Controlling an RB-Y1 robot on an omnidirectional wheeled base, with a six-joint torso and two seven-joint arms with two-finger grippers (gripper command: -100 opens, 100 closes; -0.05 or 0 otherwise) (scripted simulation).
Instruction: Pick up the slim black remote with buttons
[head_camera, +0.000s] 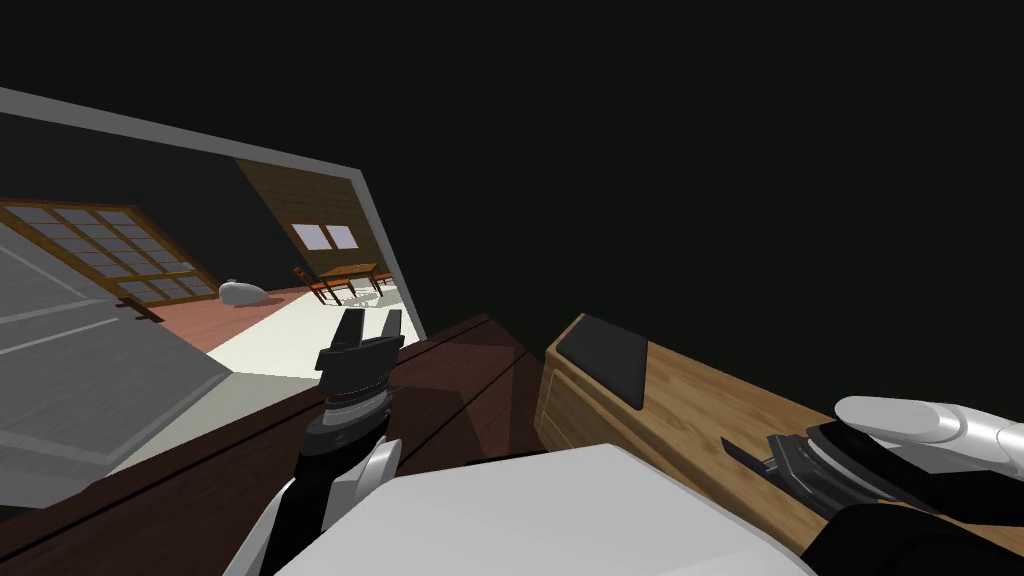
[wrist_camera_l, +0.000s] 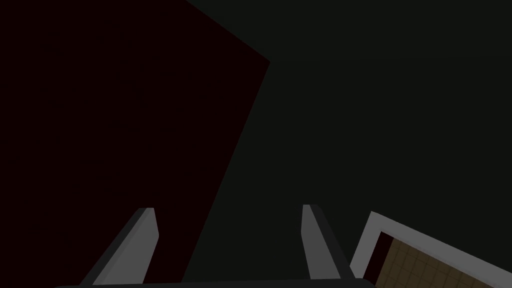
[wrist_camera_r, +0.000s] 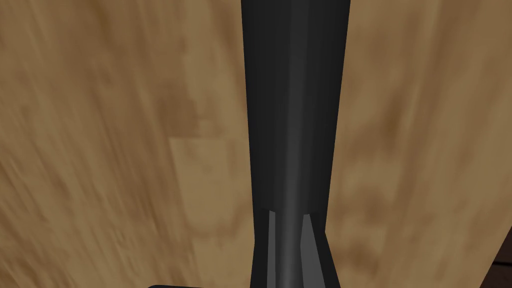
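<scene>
The slim black remote (wrist_camera_r: 295, 100) runs straight out from between my right gripper's (wrist_camera_r: 289, 215) fingers, which press its sides, over a light brown wooden top (wrist_camera_r: 110, 150). In the head view the remote (head_camera: 735, 452) pokes out of the right gripper (head_camera: 768, 463) as a thin dark tip above that wooden top (head_camera: 700, 400). Whether it still touches the wood I cannot tell. My left gripper (head_camera: 365, 330) is held up over a dark brown plank floor, open, with nothing between its fingers (wrist_camera_l: 142, 240).
A flat black pad (head_camera: 605, 355) lies on the far end of the wooden top. To the left a doorway (head_camera: 300, 280) opens onto a lit room with a table and chairs. A dark wall rises behind the furniture.
</scene>
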